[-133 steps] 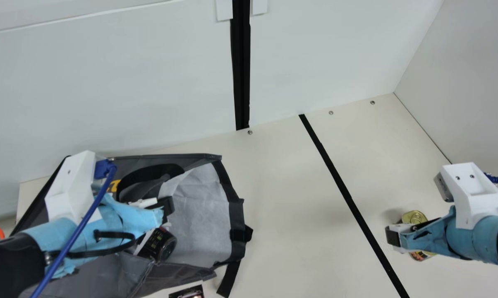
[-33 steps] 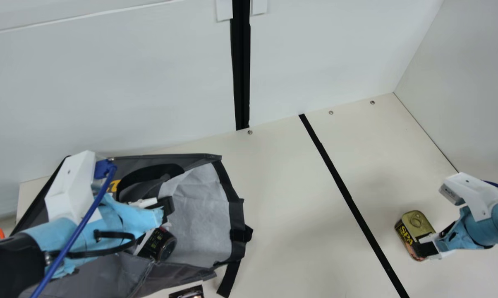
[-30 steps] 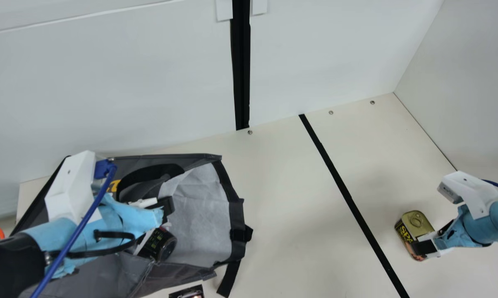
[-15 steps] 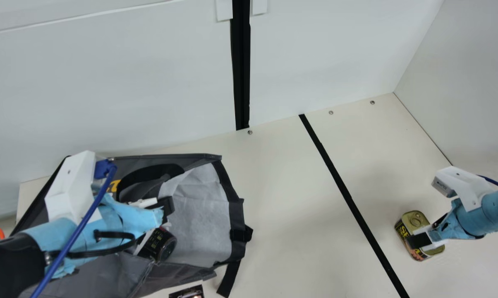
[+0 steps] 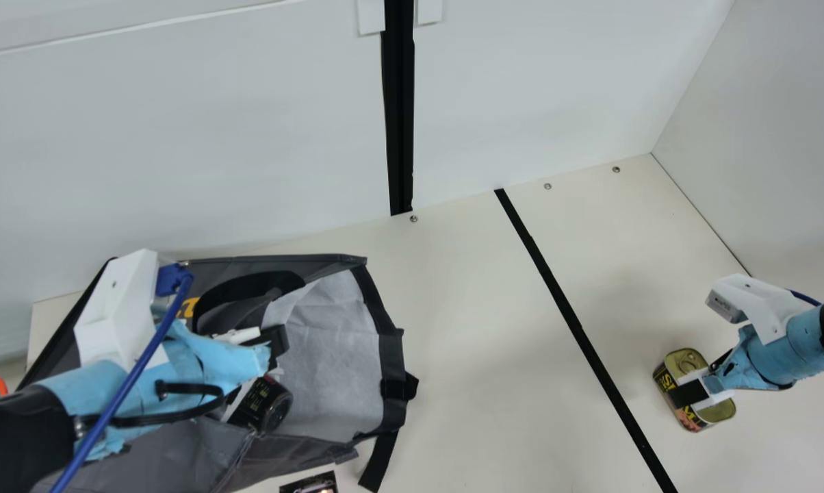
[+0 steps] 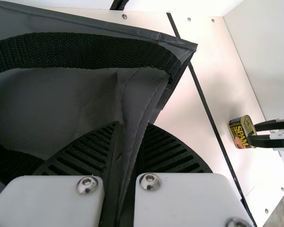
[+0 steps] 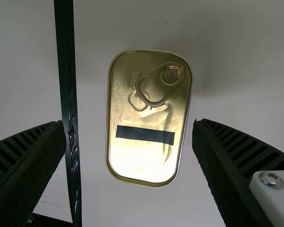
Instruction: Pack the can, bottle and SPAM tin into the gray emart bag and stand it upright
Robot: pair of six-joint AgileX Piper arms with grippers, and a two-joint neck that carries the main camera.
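Right claw (image 7: 130, 126): one, black, ribbed; spread wide above the counter (image 5: 484, 308), a finger off each long side of the SPAM tin (image 7: 142, 163), gap visible both sides, nothing pinched.

SPAM tin: one, rounded rectangle, on the right part of the counter, lid up, ring-pull (image 7: 154, 90) at its far end, dark strip (image 7: 145, 135) across the nearer half. Lies between and below the right claw's fingers, roughly centred.

Handling, as judged: stiff, compact, heavy for its size if full; not fragile. Smooth metal, liable to slip or swing if taken off-centre. Best hold: square across the long sides at mid-length, fingers lowered well below the rim, clear of the ring-pull.

Black stripe (image 5: 552, 281): one, on the counter, just left of the tin.

Left claw (image 6: 133, 130): one, pressed together on a fold of the gray emart bag (image 5: 390, 356).

Gray emart bag: one, soft and floppy, on its side at the left, mouth toward the right, well apart from the tin; not upright.

Dark printed item (image 5: 265, 404): one, cylindrical, at the bag's mouth; can or bottle, cannot tell.

Second dark printed item (image 5: 311, 484): one, near edge, cut off; identity uncertain.
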